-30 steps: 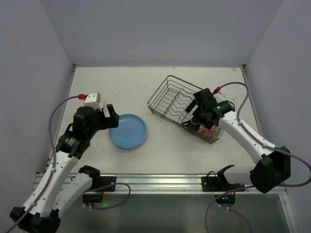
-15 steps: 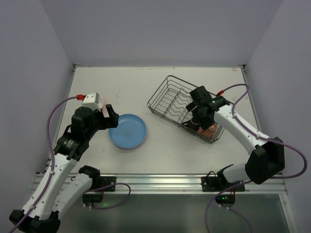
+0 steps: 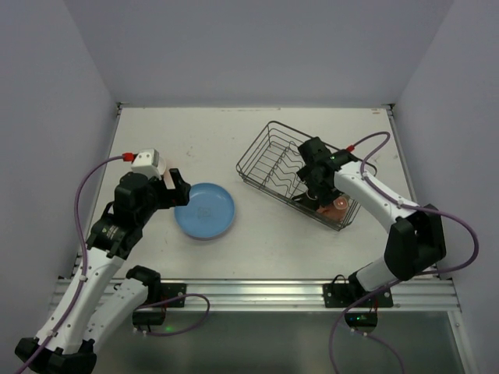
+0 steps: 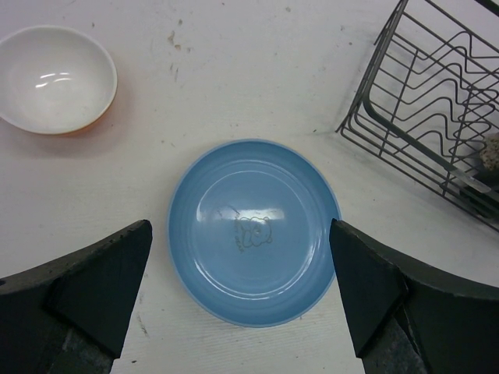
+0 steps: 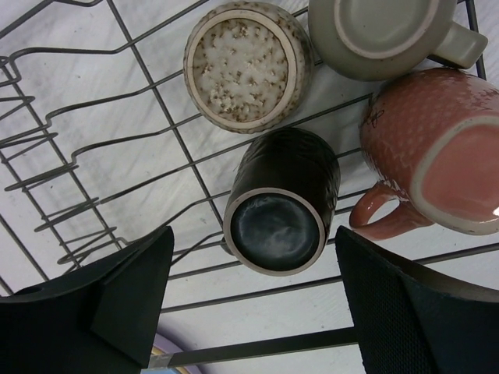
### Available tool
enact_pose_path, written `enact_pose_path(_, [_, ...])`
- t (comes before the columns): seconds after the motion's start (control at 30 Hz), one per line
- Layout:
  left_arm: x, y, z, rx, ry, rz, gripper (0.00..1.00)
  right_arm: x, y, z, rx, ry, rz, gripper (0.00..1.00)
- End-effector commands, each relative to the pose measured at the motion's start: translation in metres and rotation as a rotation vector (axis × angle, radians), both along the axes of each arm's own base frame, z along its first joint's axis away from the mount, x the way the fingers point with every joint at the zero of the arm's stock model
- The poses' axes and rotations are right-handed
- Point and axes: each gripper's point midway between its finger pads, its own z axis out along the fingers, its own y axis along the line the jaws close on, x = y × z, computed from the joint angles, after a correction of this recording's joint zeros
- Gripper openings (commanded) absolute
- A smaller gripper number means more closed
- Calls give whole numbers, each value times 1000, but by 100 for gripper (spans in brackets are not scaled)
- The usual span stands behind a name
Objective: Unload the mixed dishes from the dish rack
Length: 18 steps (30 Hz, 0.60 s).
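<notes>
Dish rack (image 3: 300, 175): black wire basket, askew on the right half of the table (image 3: 257, 132). Near end hidden under the right arm (image 3: 374, 199) in the top view; cut off by the frame in both wrist views.

Inside, at that near end:
- dark cup (image 5: 281, 206), tilted, one round end toward the wrist camera; mouth or base not clear.
- speckled cup (image 5: 245, 66), just beyond it.
- pink mug (image 5: 437, 164), close beside the dark cup, cut off at the right edge.
- grey mug (image 5: 390, 31), base up, cut off at the top.

Right gripper (image 5: 253, 257) directly above the dark cup, jaws spread to either side of it, no contact visible.

Outside the rack: light blue plate (image 4: 255, 231), flat on the table below the left gripper (image 4: 240, 261), jaws spread wide, nothing held. Orange bowl (image 4: 54, 78) upright near the plate, concealed by the left arm (image 3: 117, 226) in the top view.
</notes>
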Motion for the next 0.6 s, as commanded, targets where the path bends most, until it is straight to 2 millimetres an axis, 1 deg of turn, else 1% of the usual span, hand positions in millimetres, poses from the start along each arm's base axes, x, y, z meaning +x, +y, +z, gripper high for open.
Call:
enact_pose_path(0.0, [4,0,8,13,-39,-6,100,13,-8,6,-41,-38,-66,84])
enact_pose_path(0.13, [4,1,6,15,-36,0,100,14,-7,-2,-45,-18,-73,79])
enact_pose_path(0.27, [4,1,7,15,-37,3,100,11,-7,-14,-51,10,-90,77])
enact_pose_path(0.3, [4,2,7,15,-37,5,100,11,-7,-14,-49,12,-92,77])
enact_pose_path(0.4, [4,1,6,16,-33,3,100,10,-8,-18,-56,22,-97,70])
enact_pose_path(0.57, [4,2,6,16,-34,5,100,10,-10,-20,-61,22,-105,66])
